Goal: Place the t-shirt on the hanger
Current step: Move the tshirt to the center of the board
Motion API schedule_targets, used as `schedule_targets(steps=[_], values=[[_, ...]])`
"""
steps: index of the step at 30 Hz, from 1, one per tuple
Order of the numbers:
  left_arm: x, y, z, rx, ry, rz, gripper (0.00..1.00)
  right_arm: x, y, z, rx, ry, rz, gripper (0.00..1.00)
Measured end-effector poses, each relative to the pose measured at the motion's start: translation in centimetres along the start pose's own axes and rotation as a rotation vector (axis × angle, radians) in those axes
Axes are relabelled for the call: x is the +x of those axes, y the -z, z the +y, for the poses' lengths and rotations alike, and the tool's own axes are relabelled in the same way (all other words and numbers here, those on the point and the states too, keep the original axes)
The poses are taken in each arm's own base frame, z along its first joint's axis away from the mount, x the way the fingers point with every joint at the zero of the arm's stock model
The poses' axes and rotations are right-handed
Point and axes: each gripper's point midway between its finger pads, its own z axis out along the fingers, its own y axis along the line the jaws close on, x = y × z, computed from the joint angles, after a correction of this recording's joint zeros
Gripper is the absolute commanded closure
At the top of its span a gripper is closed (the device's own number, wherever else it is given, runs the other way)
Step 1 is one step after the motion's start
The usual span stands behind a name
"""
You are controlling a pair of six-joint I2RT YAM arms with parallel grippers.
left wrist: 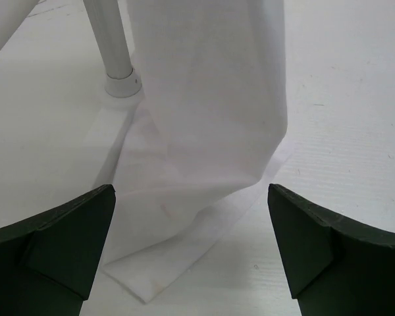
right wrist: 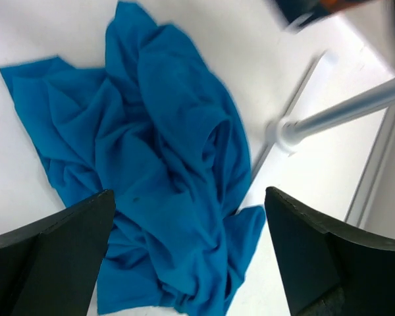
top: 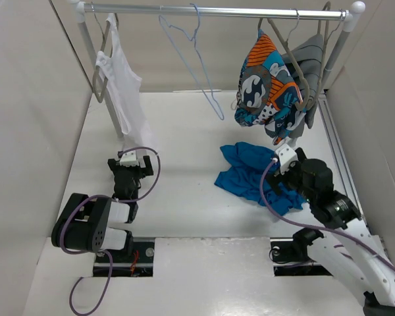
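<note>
At 9 o'clock, the left gripper sits low, jaws spread and empty, facing the hem of a white tank top hung on the rail. At 12 o'clock the hanger dangles bare by its hook, seemingly kept free for the garment. At 4 o'clock the t-shirt lies crumpled on the table. The right gripper is poised above it, jaws parted, apparently lining up a grasp. No container is visible.

The right pincer hides part of the t-shirt from above.
</note>
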Motion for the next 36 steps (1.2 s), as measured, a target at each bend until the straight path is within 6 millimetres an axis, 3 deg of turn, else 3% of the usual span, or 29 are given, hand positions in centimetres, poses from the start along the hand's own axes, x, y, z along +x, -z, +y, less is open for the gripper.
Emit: schedule_targets(steps=[9, 13, 15, 20, 24, 28, 30, 32, 34, 36], values=[[0.5, 0.3, -0.8, 0.055, -0.033, 0.011, 0.0, 4.9, -2.2, 1.7, -0.019, -0.076, 0.19, 0.0], [0.8, 0.9, -3.2, 0.226, -0.134, 0.008, 0.0, 6.4, -2.7, 2.5, -0.025, -0.112, 0.222, 0.0], [-0.3, 1.4, -5.2, 0.341, -0.193, -0.042, 0.0, 7.7, -3.1, 3.1, -0.03, -0.128, 0.265, 0.0], [-1.8, 2.2, -7.5, 0.444, -0.275, -0.119, 0.0, 10.6, -4.8, 3.9, -0.042, -0.139, 0.379, 0.0], [-3.4, 3.1, -9.2, 0.543, -0.443, -0.231, 0.0, 12.9, -6.8, 5.2, -0.097, -0.105, 0.475, 0.31], [-4.5, 3.3, -9.5, 0.556, -0.579, -0.305, 0.0, 14.4, -8.9, 7.1, -0.195, -0.062, 0.517, 1.0], [-4.6, 3.0, -8.9, 0.523, -0.63, -0.312, 0.0, 13.5, -10.1, 7.8, -0.23, -0.018, 0.497, 1.0], [-4.8, 2.6, -8.0, 0.474, -0.694, -0.316, 0.0, 11.6, -11.4, 9.7, -0.298, 0.069, 0.456, 1.0], [-5.1, 2.2, -7.1, 0.421, -0.754, -0.316, 0.0, 8.5, -12.5, 12.9, -0.398, 0.191, 0.383, 1.0], [-5.7, 2.1, -6.1, 0.363, -0.793, -0.321, 0.0, 3.9, -13.4, 16.8, -0.506, 0.331, 0.266, 1.0]])
